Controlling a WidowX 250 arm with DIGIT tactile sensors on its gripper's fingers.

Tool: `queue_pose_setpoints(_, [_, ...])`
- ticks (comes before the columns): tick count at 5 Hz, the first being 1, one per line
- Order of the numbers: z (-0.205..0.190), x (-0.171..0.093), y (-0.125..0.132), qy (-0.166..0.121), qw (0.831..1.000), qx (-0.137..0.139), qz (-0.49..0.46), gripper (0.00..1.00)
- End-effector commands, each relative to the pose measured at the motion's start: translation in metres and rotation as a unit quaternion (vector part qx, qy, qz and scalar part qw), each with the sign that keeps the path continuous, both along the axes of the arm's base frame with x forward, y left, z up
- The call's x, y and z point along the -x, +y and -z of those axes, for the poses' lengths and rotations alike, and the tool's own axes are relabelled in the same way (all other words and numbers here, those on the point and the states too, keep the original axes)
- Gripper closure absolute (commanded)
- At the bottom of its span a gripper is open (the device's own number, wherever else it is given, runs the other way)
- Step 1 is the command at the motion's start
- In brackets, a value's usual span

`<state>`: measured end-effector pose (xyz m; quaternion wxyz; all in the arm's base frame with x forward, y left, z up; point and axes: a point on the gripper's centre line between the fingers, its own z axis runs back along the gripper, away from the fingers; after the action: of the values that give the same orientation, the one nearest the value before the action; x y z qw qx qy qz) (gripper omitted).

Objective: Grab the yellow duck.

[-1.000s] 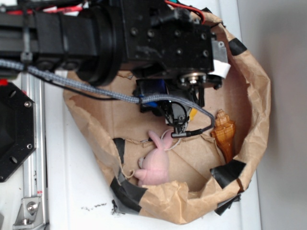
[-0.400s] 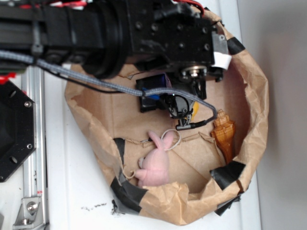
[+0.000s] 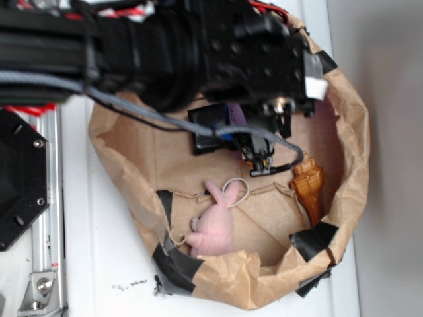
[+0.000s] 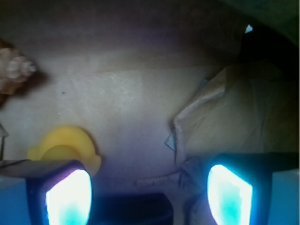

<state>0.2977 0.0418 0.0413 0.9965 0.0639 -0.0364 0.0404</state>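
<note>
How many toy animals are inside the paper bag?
2. The pink bunny lies near the bag's front wall. The yellow duck sits just beyond the gripper's left finger. The arm may hide others.

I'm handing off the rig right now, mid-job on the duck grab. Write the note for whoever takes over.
Gripper: open, holding nothing, low inside the paper bag.
Yellow duck: on the bag floor in the wrist view, partly behind the finger on the left of that view, not between the fingers. The exterior view does not show it; the arm blocks it.
Also in the bag: seashell and pink bunny, both apart from the gripper.
Done: gripper lowered into the bag near the duck.
Left: likely shift to centre the duck between the fingers, then close and lift.
</note>
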Motion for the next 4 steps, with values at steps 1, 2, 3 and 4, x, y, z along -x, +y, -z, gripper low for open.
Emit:
queue_pose_setpoints(1, [0.019, -0.005, -0.051, 0.014, 0.999, 0.005, 0.051, 0.0])
queue_pose_setpoints(2, [0.017, 0.0, -0.067, 0.017, 0.998, 0.006, 0.068, 0.0])
queue_pose_setpoints(3, [0.014, 0.0, -0.068, 0.011, 0.997, 0.006, 0.07, 0.0])
queue_pose_setpoints(4, [0.014, -0.003, -0.063, 0.013, 0.998, 0.007, 0.066, 0.0])
